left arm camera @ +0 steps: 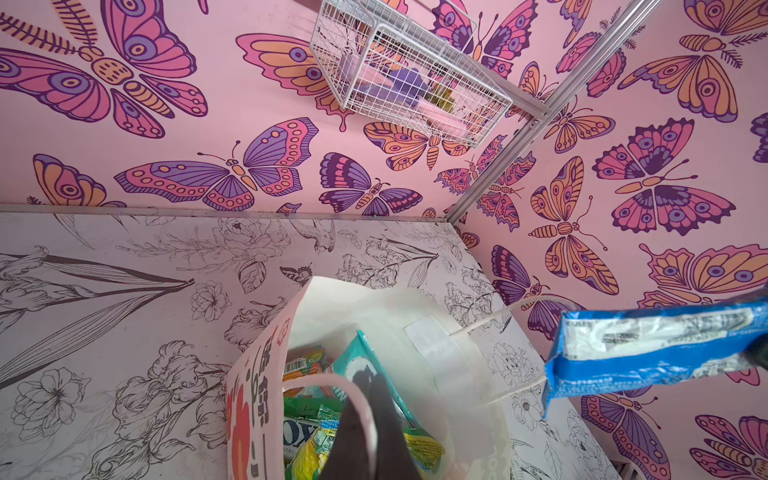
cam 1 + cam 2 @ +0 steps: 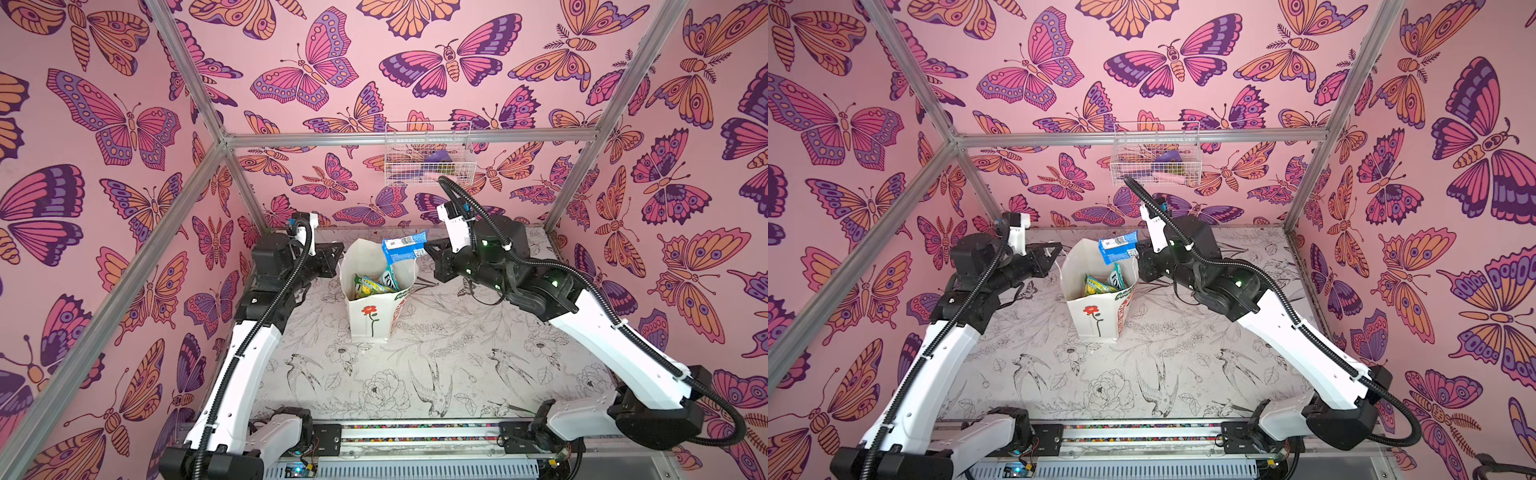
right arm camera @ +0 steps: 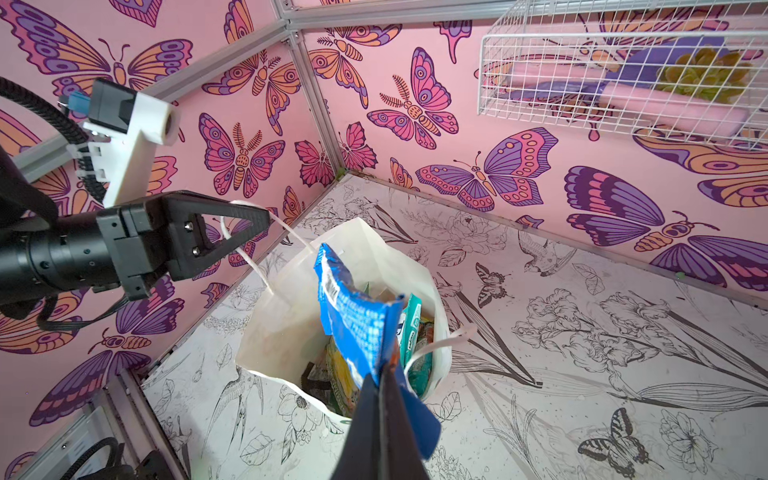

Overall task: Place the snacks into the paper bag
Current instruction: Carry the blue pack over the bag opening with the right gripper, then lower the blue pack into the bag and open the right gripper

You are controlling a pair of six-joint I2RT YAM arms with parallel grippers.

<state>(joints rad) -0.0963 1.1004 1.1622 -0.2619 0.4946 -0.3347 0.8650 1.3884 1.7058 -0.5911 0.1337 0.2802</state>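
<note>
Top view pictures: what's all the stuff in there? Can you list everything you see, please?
paper bag: one, white with a red flower, standing upright mid-table, mouth open
cord handle: two, white, on the bag's rim
packets in the bag: several, green-yellow, teal and orange, inside the paper bag
blue-white packet: one, held above the bag's mouth
wire basket: one, white, hanging on the back wall, purple, pink and green things inside
table: one, white with black flower and bird drawings
walls: pink with butterflies, all around
frame bars: silver, along the wall edges
left gripper: black, shut on one cord handle
right gripper: black, shut on the blue-white packet
</note>
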